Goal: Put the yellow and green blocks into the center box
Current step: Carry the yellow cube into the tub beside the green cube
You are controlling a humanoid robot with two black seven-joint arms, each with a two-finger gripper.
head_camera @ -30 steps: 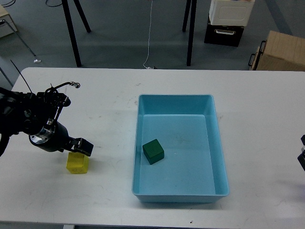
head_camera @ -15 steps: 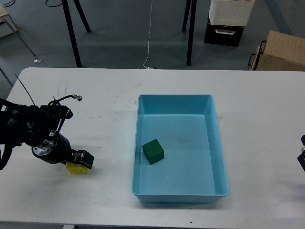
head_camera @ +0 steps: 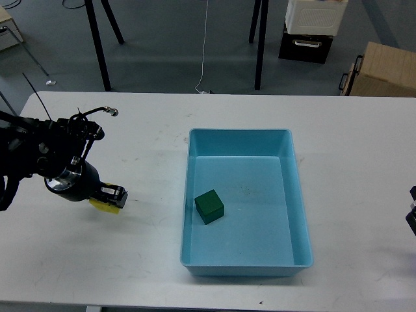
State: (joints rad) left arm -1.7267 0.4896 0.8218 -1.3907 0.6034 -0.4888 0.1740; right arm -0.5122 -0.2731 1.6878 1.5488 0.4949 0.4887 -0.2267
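My left gripper (head_camera: 112, 195) is shut on the yellow block (head_camera: 103, 204) and holds it just above the white table, left of the box. Only the block's lower edge shows under the fingers. The dark green block (head_camera: 209, 207) lies inside the light blue box (head_camera: 239, 132) at the table's middle, near the box's left wall. A small dark part of my right arm (head_camera: 412, 218) shows at the right edge; its fingers cannot be made out.
The white table (head_camera: 149, 273) carries only the box and blocks. Beyond its far edge are black stand legs (head_camera: 99, 45), a wooden cabinet (head_camera: 383, 68) and a black and white case (head_camera: 311, 29) on the floor.
My left gripper came down over the yellow block, closed on it, and has now risen and moved back a little with the block in it. The green block and box have not moved.
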